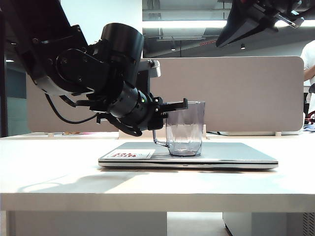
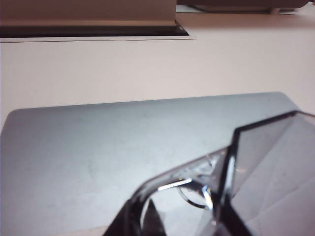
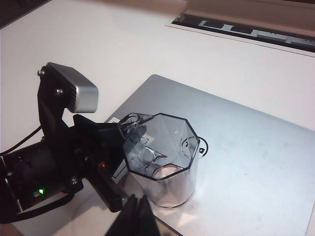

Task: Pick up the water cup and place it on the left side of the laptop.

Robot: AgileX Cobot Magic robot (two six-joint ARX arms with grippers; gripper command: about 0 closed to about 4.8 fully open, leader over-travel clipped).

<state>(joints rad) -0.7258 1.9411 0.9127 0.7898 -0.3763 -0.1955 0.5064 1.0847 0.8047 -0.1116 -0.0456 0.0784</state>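
At the centre of the exterior view, the water cup (image 1: 185, 129) stands upright on the closed lid of the laptop (image 1: 236, 153), which lies flat on the white table (image 1: 59, 172) with its red-printed sticker (image 1: 127, 154) at its left end. Reaching in from the left, the left gripper (image 1: 167, 115) has its fingers closed on the cup's handle side at the rim; the right wrist view shows one finger (image 3: 106, 133) beside the faceted wall. In the upper right corner the right gripper (image 1: 290, 12) hangs high above the table, its jaws shut on nothing.
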